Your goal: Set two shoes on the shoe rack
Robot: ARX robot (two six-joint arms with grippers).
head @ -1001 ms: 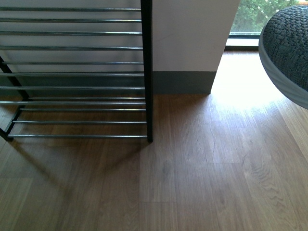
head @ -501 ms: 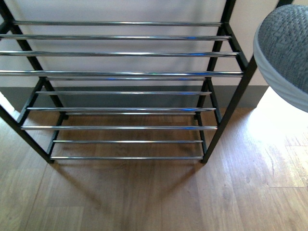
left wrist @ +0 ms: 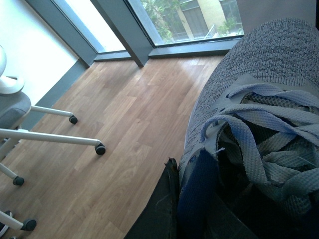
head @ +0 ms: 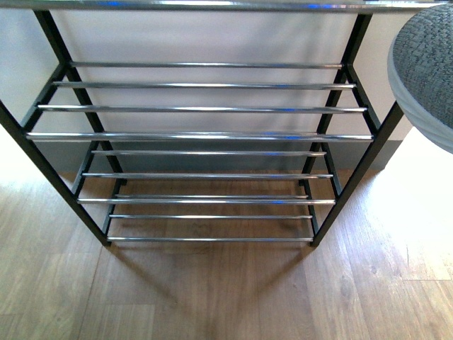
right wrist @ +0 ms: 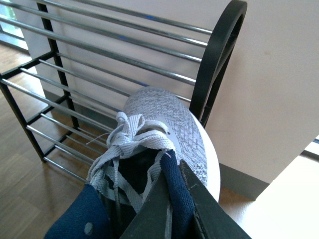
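Clamped in the right pincer (right wrist: 174, 209) by its blue collar: grey sneaker (right wrist: 169, 119), toe close beside the shoe rack (head: 205, 134). Gripped likewise in the left pincer (left wrist: 197, 209): second sneaker (left wrist: 269, 64), above the floor (left wrist: 129, 114).

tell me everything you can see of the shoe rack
The shoe rack has a black metal frame and tiers of thin shiny chrome rods. It stands upright on the wood floor against a pale wall. No shoe lies on the tiers in view; a grey sneaker hangs near its right end.
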